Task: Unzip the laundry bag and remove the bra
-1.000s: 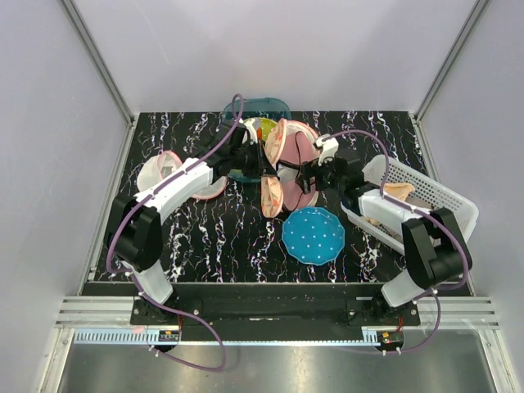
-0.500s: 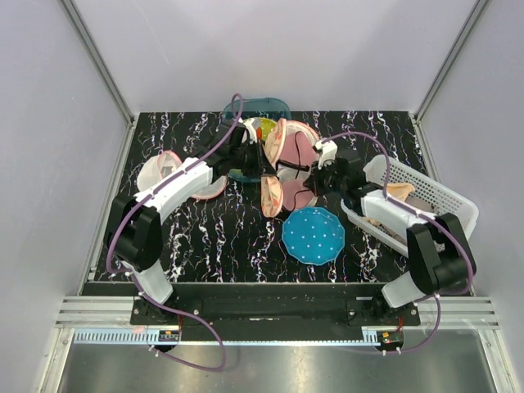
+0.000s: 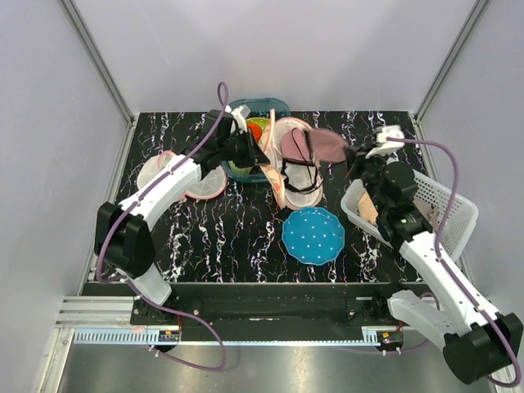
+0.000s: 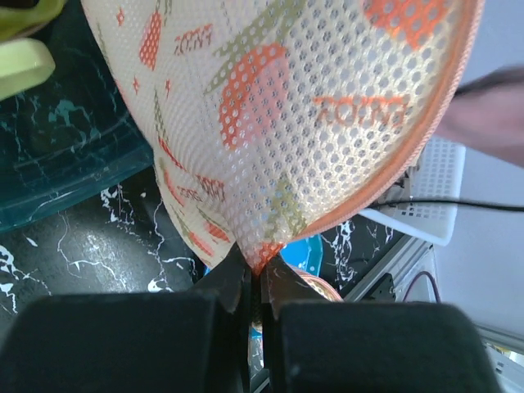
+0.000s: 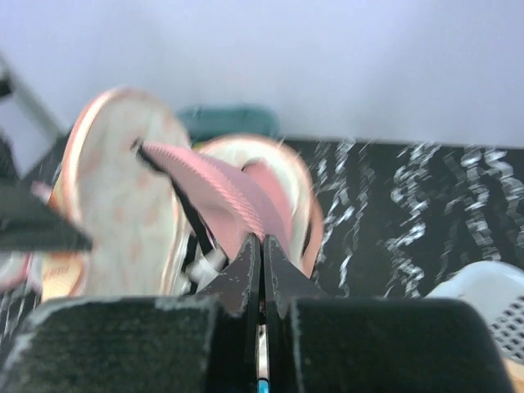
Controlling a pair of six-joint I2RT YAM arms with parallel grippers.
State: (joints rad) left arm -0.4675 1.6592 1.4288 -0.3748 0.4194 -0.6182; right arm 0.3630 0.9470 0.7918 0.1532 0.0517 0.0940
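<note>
The laundry bag [image 3: 286, 184] is a peach pouch with red and green prints, and it gapes open at the back middle of the table. My left gripper [image 3: 255, 155] is shut on its pink-edged rim, and the printed mesh [image 4: 270, 106] fans out from the fingertips [image 4: 256, 264]. A pink bra [image 3: 324, 142] with black straps [image 3: 295, 168] stretches from the bag's mouth to the right. My right gripper [image 3: 350, 160] is shut on the bra's pink fabric [image 5: 225, 192] and held above the table, with the open bag [image 5: 115, 196] to its left.
A teal container [image 3: 260, 106] holding yellow and green items sits behind the bag. A blue dotted plate [image 3: 313, 235] lies in front of it. A white slatted basket [image 3: 430, 205] stands at the right edge. A white mesh pink-rimmed piece [image 3: 176, 173] lies at the left.
My right gripper has shut on the bra and drawn back to the right and up, pulling the pink fabric out of the bag. The left arm shifted slightly back with the bag's rim.
</note>
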